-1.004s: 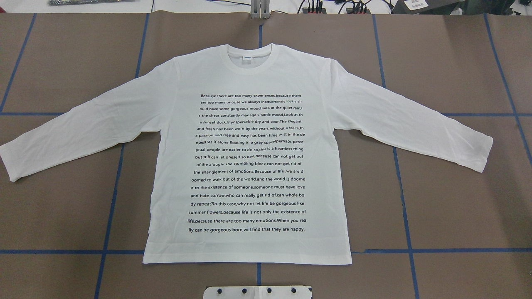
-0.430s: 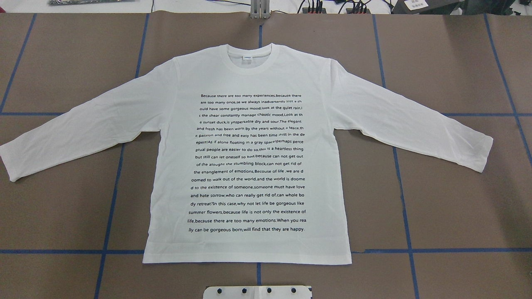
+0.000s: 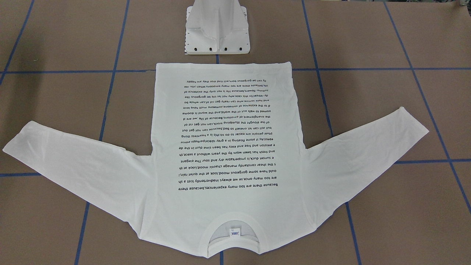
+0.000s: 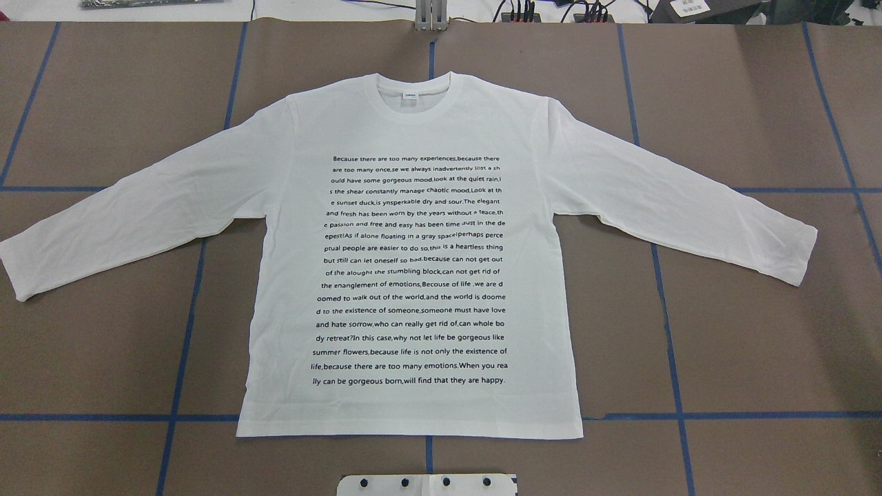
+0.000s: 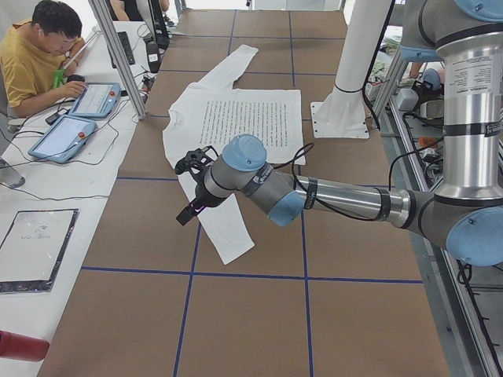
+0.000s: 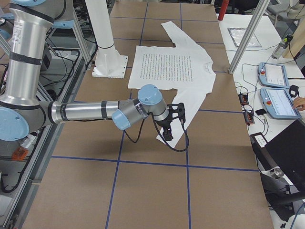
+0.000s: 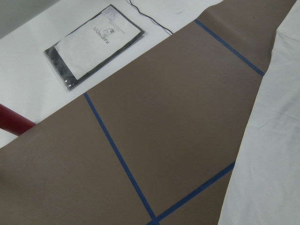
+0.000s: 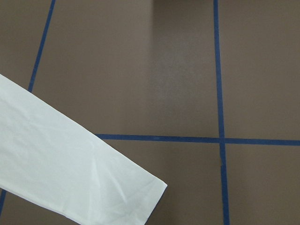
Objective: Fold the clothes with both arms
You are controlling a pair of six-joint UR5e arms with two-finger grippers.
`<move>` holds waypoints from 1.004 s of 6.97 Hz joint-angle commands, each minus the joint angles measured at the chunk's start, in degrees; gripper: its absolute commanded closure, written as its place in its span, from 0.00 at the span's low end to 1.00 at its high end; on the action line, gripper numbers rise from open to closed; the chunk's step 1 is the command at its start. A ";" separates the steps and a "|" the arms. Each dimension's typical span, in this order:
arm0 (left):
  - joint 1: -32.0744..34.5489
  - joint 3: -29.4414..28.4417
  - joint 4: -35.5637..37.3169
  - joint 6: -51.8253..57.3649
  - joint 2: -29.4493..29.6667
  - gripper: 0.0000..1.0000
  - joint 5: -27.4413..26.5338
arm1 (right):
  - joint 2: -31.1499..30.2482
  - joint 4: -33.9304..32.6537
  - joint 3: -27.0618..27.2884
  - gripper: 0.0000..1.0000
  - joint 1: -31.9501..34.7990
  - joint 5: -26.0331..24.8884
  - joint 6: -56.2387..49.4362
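Note:
The clothes are one white long-sleeved T-shirt (image 4: 413, 131) lying flat and face up on the brown table, sleeves spread to both sides, collar at the far edge. Its black text block (image 3: 228, 140) faces up. My left gripper (image 5: 187, 188) hovers over the near sleeve in the exterior left view. My right gripper (image 6: 172, 123) hovers above the other sleeve's cuff in the exterior right view. Neither side view lets me tell whether they are open or shut. The left wrist view shows a sleeve edge (image 7: 276, 140); the right wrist view shows a cuff (image 8: 61, 164).
The white pedestal base (image 3: 217, 33) stands just in front of the shirt's hem. Blue tape lines (image 4: 675, 415) grid the table. A person sits at a side bench with tablets (image 5: 94, 98). A bagged sheet (image 7: 93, 44) lies past the table edge.

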State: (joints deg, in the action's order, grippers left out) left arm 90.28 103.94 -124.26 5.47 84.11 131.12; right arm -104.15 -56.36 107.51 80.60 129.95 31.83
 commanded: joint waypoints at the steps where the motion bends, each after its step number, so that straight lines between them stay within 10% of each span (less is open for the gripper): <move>1: 0.07 0.04 -0.10 0.06 -0.52 0.00 0.01 | -1.76 11.50 -1.85 0.00 -15.40 -13.51 19.68; 4: 0.07 0.13 -0.19 0.06 -0.53 0.00 0.10 | -1.06 17.77 -8.08 0.06 -26.09 -24.36 27.93; 7: 0.07 0.30 -0.19 -0.11 -0.53 0.00 0.10 | -0.53 22.17 -13.20 0.15 -28.82 -24.66 30.29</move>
State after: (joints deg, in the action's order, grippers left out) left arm 90.35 104.17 -124.45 5.38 83.59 131.20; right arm -104.99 -35.18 95.64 53.22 105.54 60.49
